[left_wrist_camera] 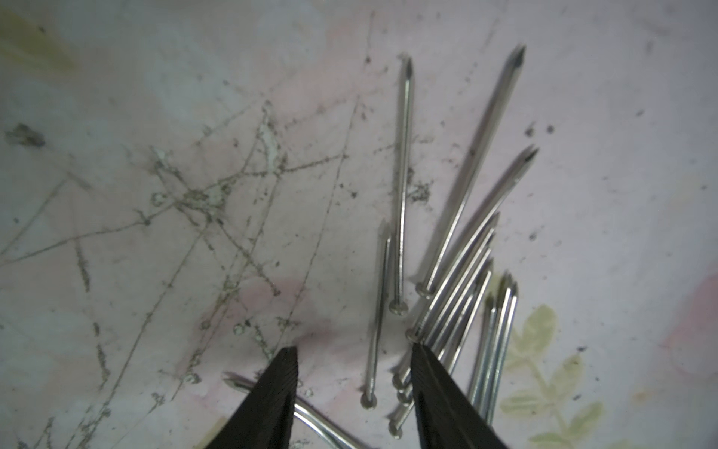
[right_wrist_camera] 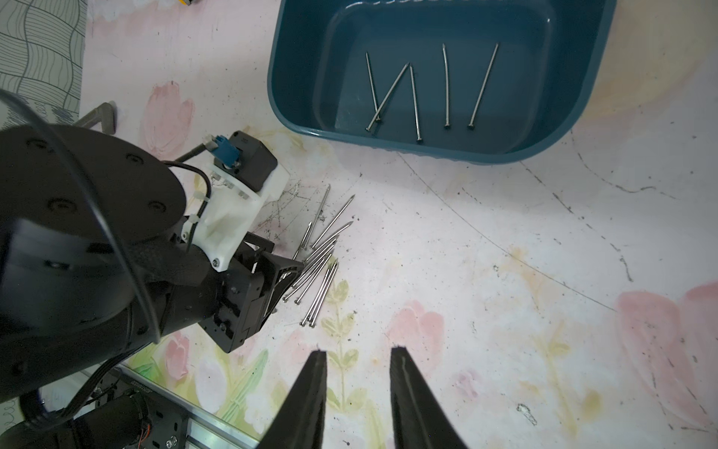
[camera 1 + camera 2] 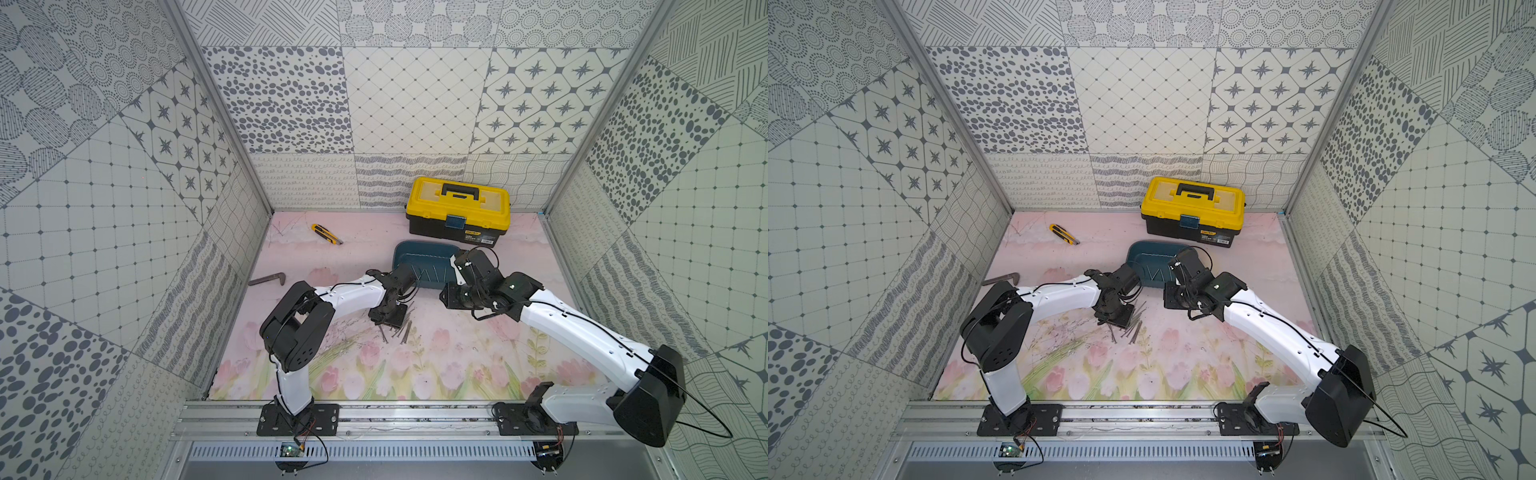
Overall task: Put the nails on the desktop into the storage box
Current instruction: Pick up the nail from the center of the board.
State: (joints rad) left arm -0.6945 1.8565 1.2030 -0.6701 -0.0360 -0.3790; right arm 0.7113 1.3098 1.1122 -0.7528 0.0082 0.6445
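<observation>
Several thin grey nails [image 1: 447, 295] lie in a loose fan on the pink tulip desktop [image 3: 457, 353]; both top views show the pile [image 3: 401, 332] [image 3: 1133, 328]. My left gripper [image 1: 354, 348] is low over it and open. One nail [image 1: 375, 330] lies between its fingers, the cluster sits against one finger, and a bent nail [image 1: 318, 423] passes under the other. The teal storage box [image 2: 295, 77] [image 3: 409, 257] holds several nails [image 2: 447, 89]. My right gripper [image 2: 358, 350] hovers open above bare desktop near the pile, with nothing between its fingers.
A yellow-and-black toolbox [image 3: 457, 212] stands at the back, just behind the storage box. A yellow utility knife [image 3: 327, 234] lies at the back left. An L-shaped metal bar [image 3: 268, 279] rests by the left wall. Patterned walls close in three sides.
</observation>
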